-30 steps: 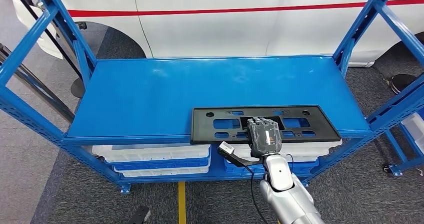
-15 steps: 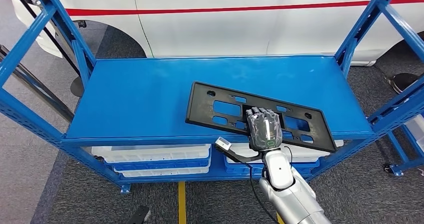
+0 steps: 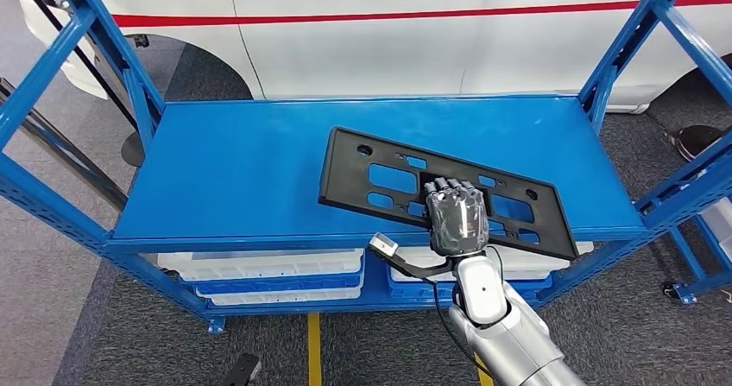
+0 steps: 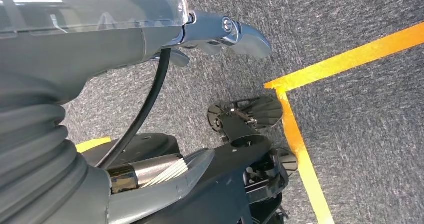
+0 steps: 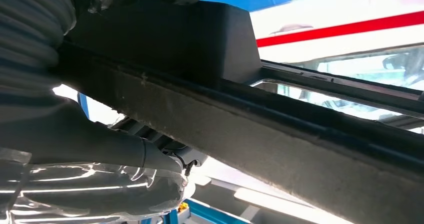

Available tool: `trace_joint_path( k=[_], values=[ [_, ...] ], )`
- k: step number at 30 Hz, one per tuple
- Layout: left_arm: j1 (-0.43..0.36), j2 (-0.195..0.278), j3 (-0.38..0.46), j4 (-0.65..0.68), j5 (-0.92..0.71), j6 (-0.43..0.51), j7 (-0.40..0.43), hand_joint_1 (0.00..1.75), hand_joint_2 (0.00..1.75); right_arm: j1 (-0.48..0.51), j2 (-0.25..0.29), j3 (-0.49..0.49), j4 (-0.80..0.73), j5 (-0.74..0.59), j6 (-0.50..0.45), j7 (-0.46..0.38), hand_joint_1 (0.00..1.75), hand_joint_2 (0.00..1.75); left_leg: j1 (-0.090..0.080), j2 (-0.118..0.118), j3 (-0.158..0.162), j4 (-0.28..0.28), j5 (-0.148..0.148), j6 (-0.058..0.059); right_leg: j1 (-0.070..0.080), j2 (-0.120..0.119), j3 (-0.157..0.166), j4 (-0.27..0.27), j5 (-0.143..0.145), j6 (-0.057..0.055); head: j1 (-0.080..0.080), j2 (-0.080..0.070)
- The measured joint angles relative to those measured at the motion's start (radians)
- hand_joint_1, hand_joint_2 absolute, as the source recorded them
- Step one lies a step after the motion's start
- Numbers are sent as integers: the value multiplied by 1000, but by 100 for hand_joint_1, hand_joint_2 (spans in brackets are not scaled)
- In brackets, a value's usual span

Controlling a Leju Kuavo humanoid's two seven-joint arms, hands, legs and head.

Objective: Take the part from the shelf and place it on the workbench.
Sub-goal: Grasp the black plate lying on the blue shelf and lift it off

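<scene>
One black part (image 3: pixel 406 183) is gripped at its near edge by the right hand (image 3: pixel 455 218) | part is held tilted, skewed over the blue shelf (image 3: pixel 242 161) front right | left hand is empty

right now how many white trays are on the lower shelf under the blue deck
2 stacks show: one stack of white trays below the deck's left half, another on the right, behind the right hand holding the black part. More may be hidden.
</scene>
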Motion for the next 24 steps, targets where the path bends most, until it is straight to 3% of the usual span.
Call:
trace_joint_path(
  k=[11, 16, 19, 21, 24],
  values=[
    [0, -3, 0, 0, -11, 0, 0, 0, 175, -39, -32, 65, -26, 0, 0, 33, 175, 175, -1, 0, 0, 1, -1, 1, -1, 0, 0, -1, 0, 0, 0, 0],
    [-1, -3, 0, 0, -13, 0, 2, 0, 175, -49, -38, 82, -28, 0, 0, 36, 175, 175, -6, -1, -2, 6, -4, 7, -8, -1, 1, -2, 0, 4, 0, 0],
    [-2, -4, 0, 0, -13, 0, 2, 0, 175, -52, -40, 88, -28, 0, 0, 37, 175, 175, -5, 1, 3, -3, 6, 18, -10, -1, 4, -3, 2, 13, 0, 0],
    [-4, -6, 0, 0, -14, -1, 2, 0, 175, -56, -43, 90, -28, 0, 0, 39, 175, 175, 0, 4, 11, -19, 18, 28, -8, -1, -11, 37, -33, 16, 0, 0],
    [-7, -8, 0, 0, -15, -4, 2, 0, 175, -58, -49, 94, -27, 0, 1, 40, 175, 175, 0, 5, 10, -21, 22, 34, -8, -1, -83, 211, -128, 18, 1, 0]
  ],
)
